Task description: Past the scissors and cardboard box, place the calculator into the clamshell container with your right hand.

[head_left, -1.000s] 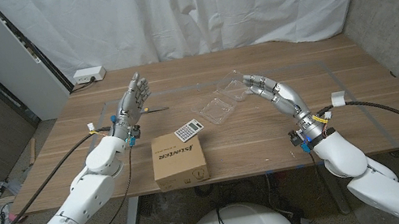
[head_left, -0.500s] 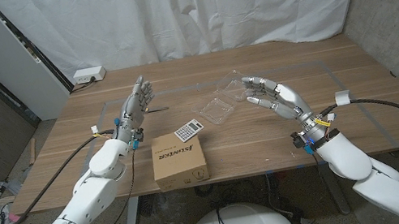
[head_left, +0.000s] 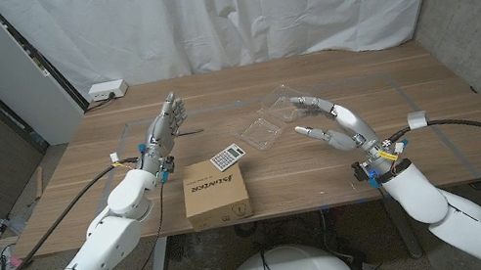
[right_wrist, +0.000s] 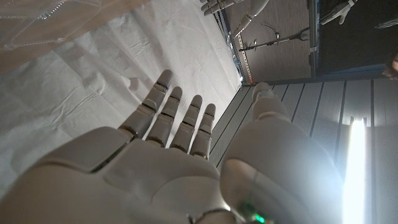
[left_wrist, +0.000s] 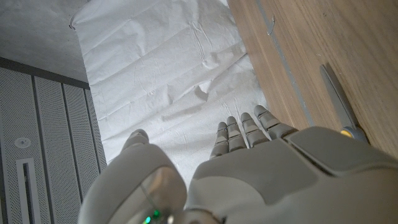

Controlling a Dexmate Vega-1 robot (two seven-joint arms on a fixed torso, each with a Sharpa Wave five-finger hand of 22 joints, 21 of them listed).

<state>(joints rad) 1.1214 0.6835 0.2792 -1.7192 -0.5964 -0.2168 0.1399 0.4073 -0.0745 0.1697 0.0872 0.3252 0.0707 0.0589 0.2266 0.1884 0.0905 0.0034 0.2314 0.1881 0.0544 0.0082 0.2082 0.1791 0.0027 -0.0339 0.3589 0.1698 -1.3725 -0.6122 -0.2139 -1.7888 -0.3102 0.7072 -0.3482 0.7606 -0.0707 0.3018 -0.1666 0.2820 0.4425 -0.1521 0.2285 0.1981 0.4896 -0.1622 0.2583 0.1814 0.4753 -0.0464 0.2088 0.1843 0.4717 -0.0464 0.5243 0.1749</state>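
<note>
The grey calculator [head_left: 228,157] lies on top of the cardboard box [head_left: 216,192]. Past it the clear clamshell container [head_left: 268,122] lies open; a corner of the container [right_wrist: 37,18] also appears in the right wrist view. My right hand [head_left: 328,122] hovers right of the container, fingers spread, holding nothing. The same hand [right_wrist: 155,155] looks empty in its wrist view. My left hand [head_left: 163,129] stands raised and open at the left, beside the scissors [head_left: 186,132]. In the left wrist view the scissors [left_wrist: 337,101] lie on the wood past that hand [left_wrist: 249,162].
A white power strip [head_left: 106,91] sits at the table's far left corner. A white curtain [head_left: 247,5] hangs behind the table and a white panel [head_left: 29,63] leans at the left. Bare wood [head_left: 359,74] lies beyond my right hand.
My right hand has turned a little beside the clamshell container. The left hand has barely moved.
</note>
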